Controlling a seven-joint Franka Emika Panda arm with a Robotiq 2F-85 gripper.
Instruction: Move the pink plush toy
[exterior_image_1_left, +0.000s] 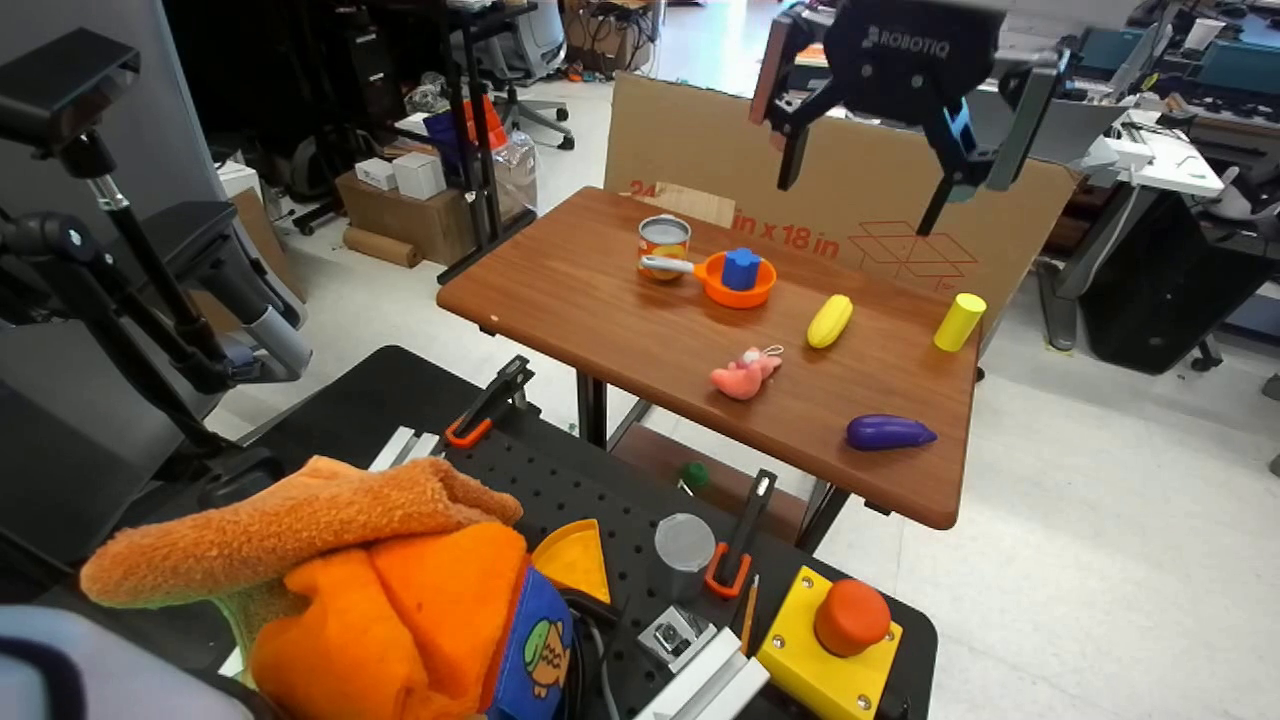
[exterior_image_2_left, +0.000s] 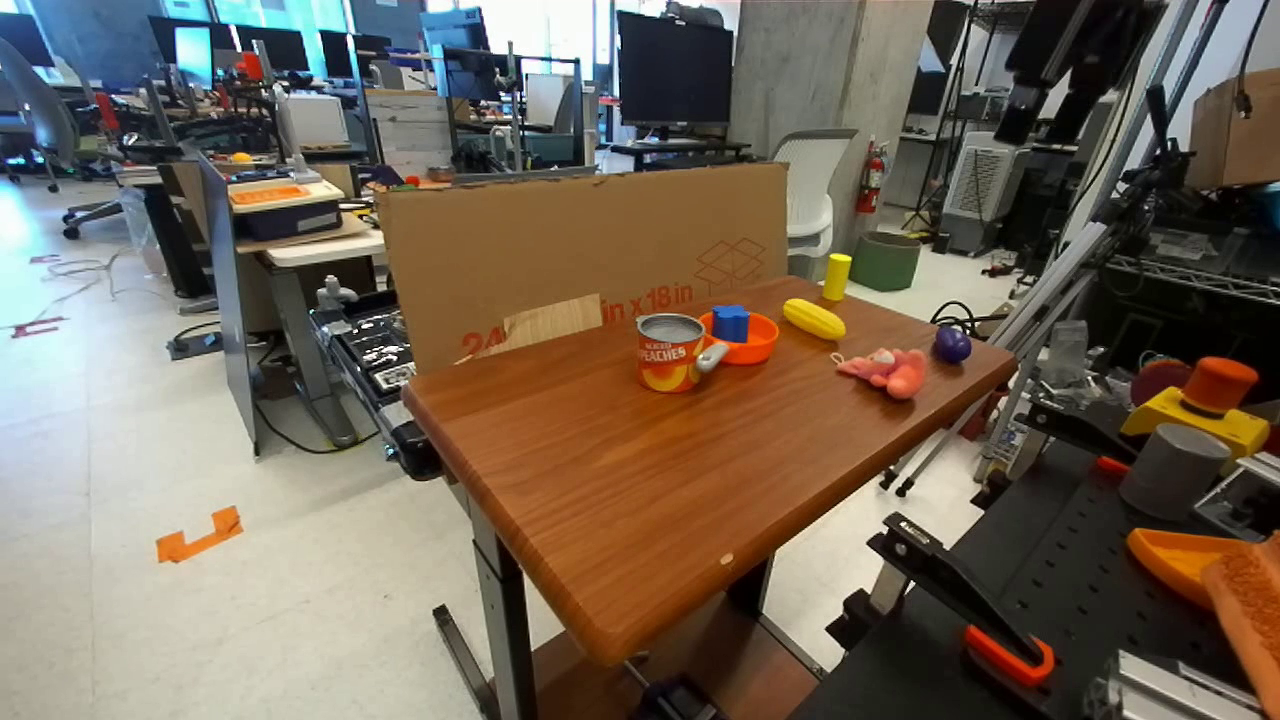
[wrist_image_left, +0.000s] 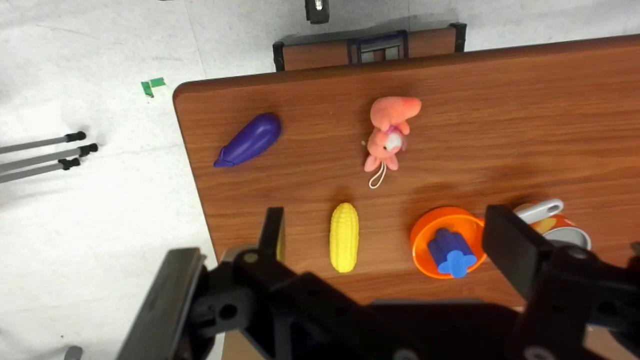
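Note:
The pink plush toy (exterior_image_1_left: 742, 378) lies on the wooden table near its long edge, a white loop at its head end. It also shows in an exterior view (exterior_image_2_left: 898, 374) and in the wrist view (wrist_image_left: 386, 116), above the middle of the picture. My gripper (exterior_image_1_left: 862, 198) is high above the table, with its fingers wide apart and nothing between them. It shows at the top right of an exterior view (exterior_image_2_left: 1045, 115). In the wrist view the open fingers (wrist_image_left: 386, 225) frame the lower part of the picture, apart from the toy.
On the wooden table (exterior_image_1_left: 620, 320) are a purple eggplant (wrist_image_left: 250, 140), a yellow corn (wrist_image_left: 344, 237), an orange pan (wrist_image_left: 420, 240) holding a blue block (wrist_image_left: 445, 250), a peach can (exterior_image_2_left: 668, 365) and a yellow cylinder (exterior_image_1_left: 960, 322). A cardboard sheet (exterior_image_1_left: 690, 140) stands behind the table.

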